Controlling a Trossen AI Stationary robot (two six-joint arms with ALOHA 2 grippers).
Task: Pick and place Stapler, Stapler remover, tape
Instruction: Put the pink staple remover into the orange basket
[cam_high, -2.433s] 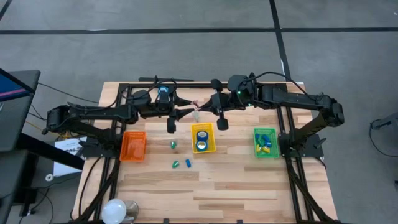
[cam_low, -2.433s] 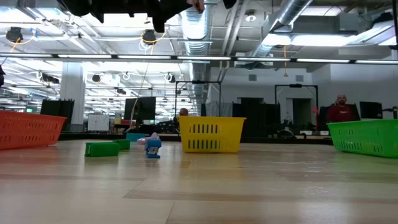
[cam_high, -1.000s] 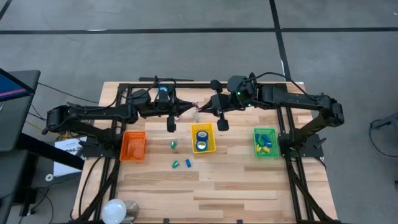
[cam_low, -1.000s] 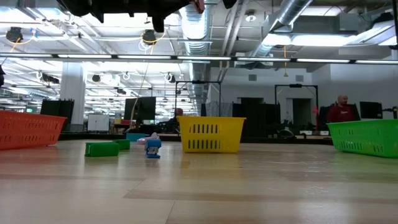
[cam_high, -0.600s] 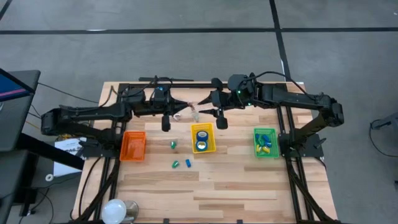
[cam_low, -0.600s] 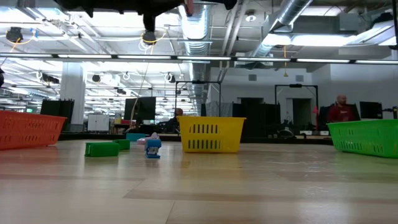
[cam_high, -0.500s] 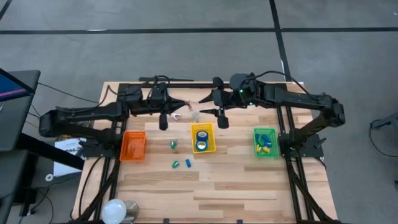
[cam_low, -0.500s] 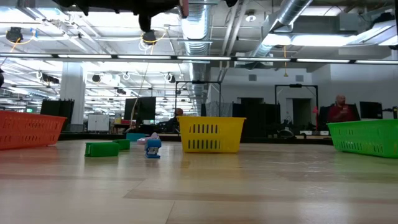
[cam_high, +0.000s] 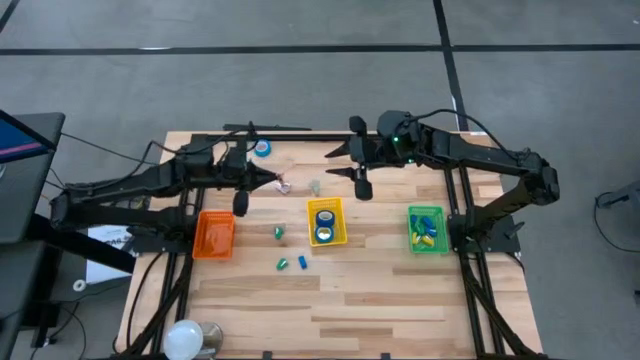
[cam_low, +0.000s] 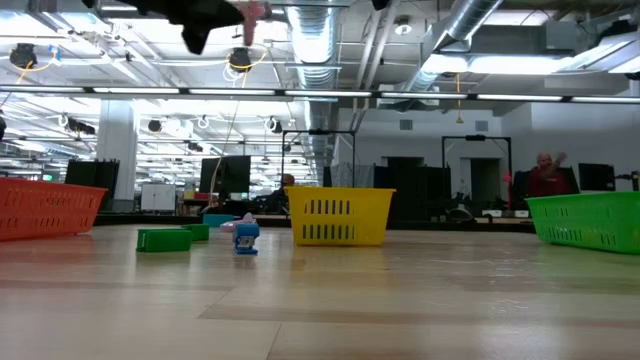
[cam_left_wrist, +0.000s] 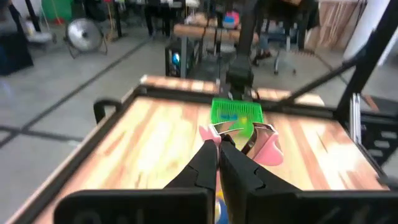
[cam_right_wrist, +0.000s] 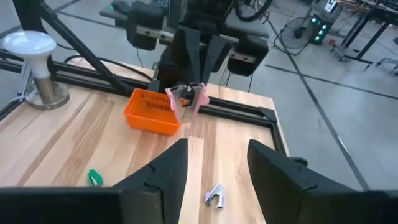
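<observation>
My left gripper (cam_high: 275, 181) is shut on a pink-and-silver staple remover (cam_left_wrist: 258, 143), high above the table's far middle. My right gripper (cam_high: 338, 164) stands open a short way to the remover's right, facing it, with nothing between its fingers (cam_right_wrist: 168, 168). Blue tape rolls lie in the yellow basket (cam_high: 325, 236), and one tape roll (cam_high: 262, 148) lies near the far edge. Small blocky staplers, green (cam_high: 280, 232) and blue (cam_high: 302, 262), lie on the table in front of the baskets. My left gripper pinches the staple remover between its two fingers by one pink handle (cam_left_wrist: 209, 133), at the fingertips. The fingers come about level from the table's left. The remover sticks out beyond the tips, its silver jaws (cam_left_wrist: 256, 129) and other pink handle free, lifted clear of the table.
An orange basket (cam_high: 214, 248) stands at the left and a green basket (cam_high: 425, 247) with blue and yellow pieces at the right. A small silver piece (cam_high: 314, 186) lies on the table between the grippers. A black frame rims the table. The near half has free room.
The two grippers met over the far middle with the staple remover between them. My right gripper has opened and let go. My left gripper, still shut on the remover, has drawn back toward the table's left edge, carrying it clear of the table.
</observation>
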